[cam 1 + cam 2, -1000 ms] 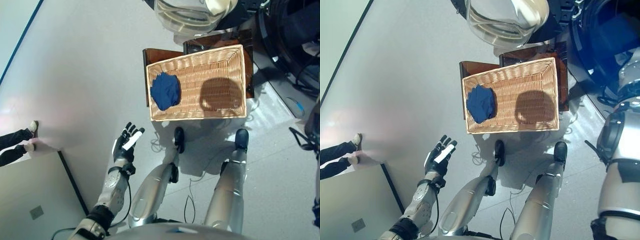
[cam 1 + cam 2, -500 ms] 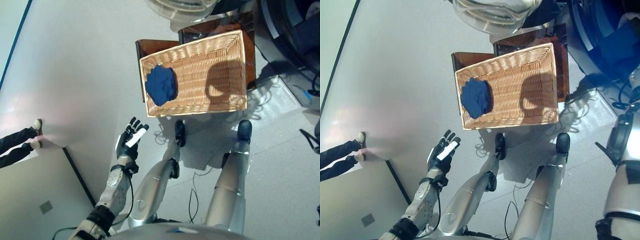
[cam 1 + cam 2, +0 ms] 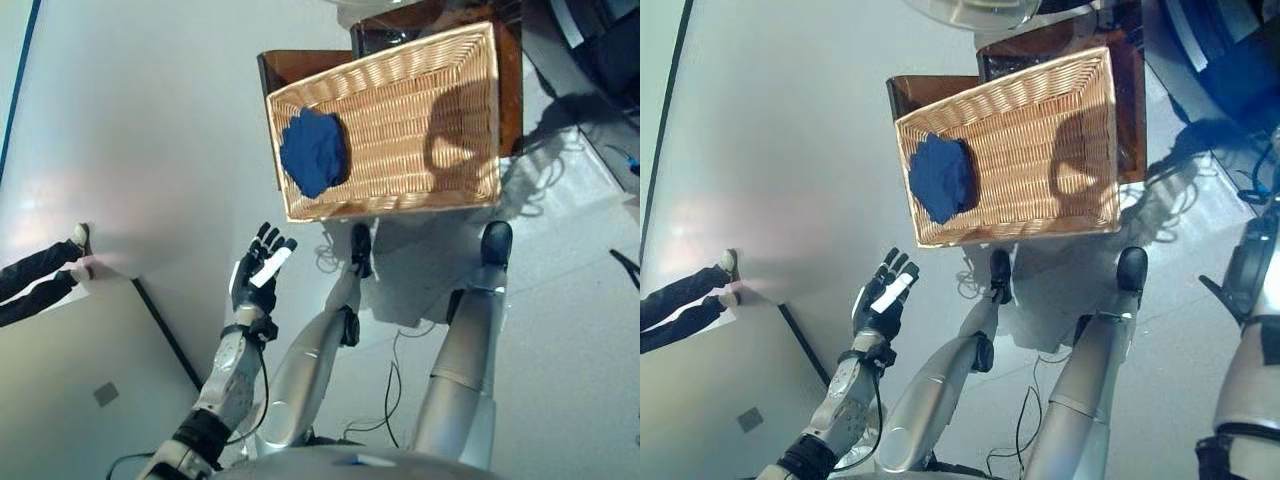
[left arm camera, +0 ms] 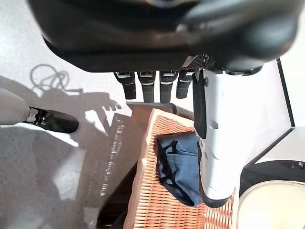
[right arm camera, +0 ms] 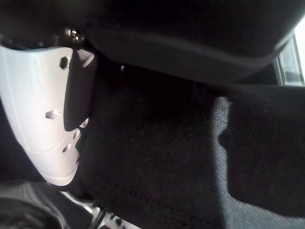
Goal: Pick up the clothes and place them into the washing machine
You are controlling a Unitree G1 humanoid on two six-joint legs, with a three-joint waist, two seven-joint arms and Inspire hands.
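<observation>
The blue cloth (image 3: 313,151) lies crumpled at the left end of the wicker basket (image 3: 440,190), on a dark wooden stand (image 3: 283,66); it looks soft, light and limp, best gathered at its bunched middle; the left hand (image 3: 258,279) hangs near the basket's left corner, fingers straight, empty; the right hand (image 5: 52,119) shows only against dark fabric, its fingers hidden; the washing machine is cut off.

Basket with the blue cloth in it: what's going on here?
The wicker basket sits on a dark wooden stand before the robot, with a crumpled blue garment lying at its left end. The left hand hangs open beside it, apart from the basket and holding nothing. The right hand shows only in its wrist view, close against dark fabric; its fingers are out of sight.
</observation>
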